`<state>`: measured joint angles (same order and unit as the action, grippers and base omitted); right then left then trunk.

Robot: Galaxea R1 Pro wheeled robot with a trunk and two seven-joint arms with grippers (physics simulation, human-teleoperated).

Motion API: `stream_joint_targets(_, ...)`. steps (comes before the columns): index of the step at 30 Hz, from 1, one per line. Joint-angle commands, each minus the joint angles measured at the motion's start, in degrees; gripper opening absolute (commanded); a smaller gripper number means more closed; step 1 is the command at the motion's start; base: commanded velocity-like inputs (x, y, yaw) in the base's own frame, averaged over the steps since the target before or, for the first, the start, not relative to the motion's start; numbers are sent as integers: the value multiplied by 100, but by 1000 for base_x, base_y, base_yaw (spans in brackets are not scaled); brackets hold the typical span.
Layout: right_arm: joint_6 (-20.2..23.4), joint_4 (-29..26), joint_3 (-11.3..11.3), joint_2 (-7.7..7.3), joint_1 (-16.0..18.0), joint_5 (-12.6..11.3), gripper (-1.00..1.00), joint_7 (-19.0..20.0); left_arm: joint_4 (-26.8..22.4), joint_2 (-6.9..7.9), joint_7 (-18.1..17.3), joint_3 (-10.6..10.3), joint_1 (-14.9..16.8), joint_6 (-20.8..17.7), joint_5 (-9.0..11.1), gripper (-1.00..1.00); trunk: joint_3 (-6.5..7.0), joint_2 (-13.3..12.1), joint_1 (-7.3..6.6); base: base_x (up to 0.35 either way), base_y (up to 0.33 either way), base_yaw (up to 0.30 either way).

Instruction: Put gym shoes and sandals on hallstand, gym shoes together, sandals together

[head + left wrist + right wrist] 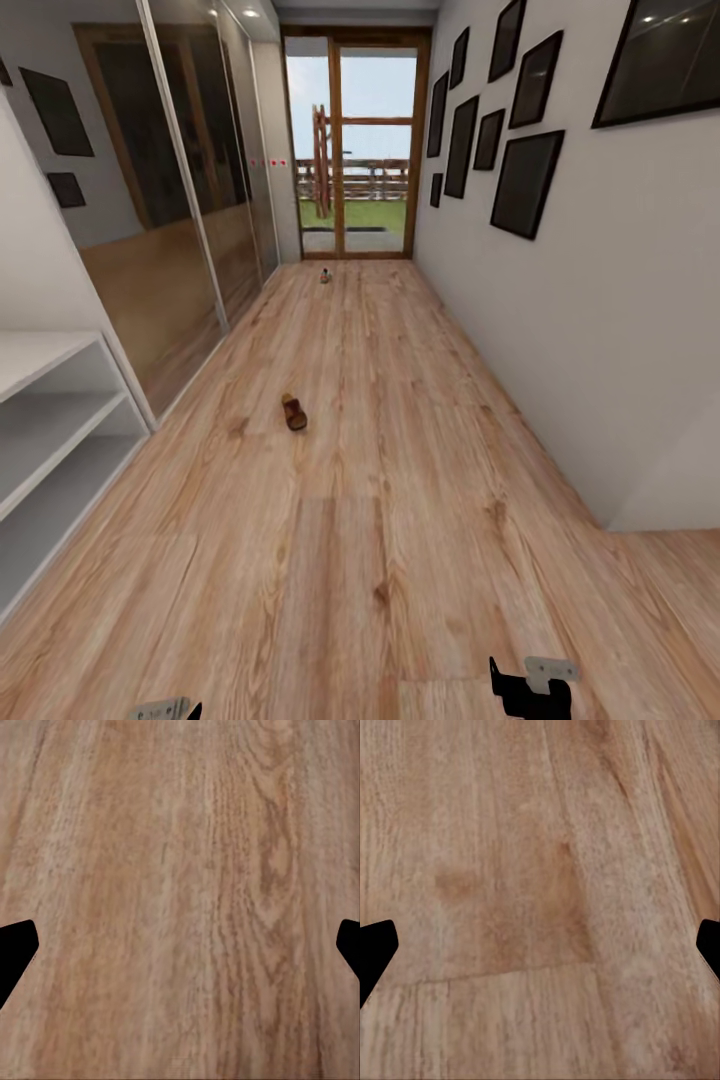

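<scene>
One brown sandal point(293, 412) lies alone on the corridor floor point(400, 500), mid-corridor; a small shoe-like object point(325, 276), too far off to identify, sits near the glazed door point(355, 145). The white hallstand point(55, 420) stands at left, its shelves bare, beside mirrored wardrobe doors point(190, 190). Dark picture frames point(525, 180) hang on the right wall. We see the left gripper point(180, 949) and right gripper point(540, 949) spread wide over wood-grain planks, holding nothing.
</scene>
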<state>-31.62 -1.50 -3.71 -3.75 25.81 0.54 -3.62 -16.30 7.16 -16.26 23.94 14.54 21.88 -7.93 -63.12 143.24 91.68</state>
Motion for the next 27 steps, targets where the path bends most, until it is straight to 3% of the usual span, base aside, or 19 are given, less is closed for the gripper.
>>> stream_joint_targets(1,-20,6,-34,0,3,7,100,7,4,-3,-26,50,5,22,-59,100,-5,2,2,335,0,0)
stream_joint_targets(27,-20,7,-34,-1,3,7,100,13,4,-4,-26,50,5,23,-59,100,-5,2,2,335,-7,0)
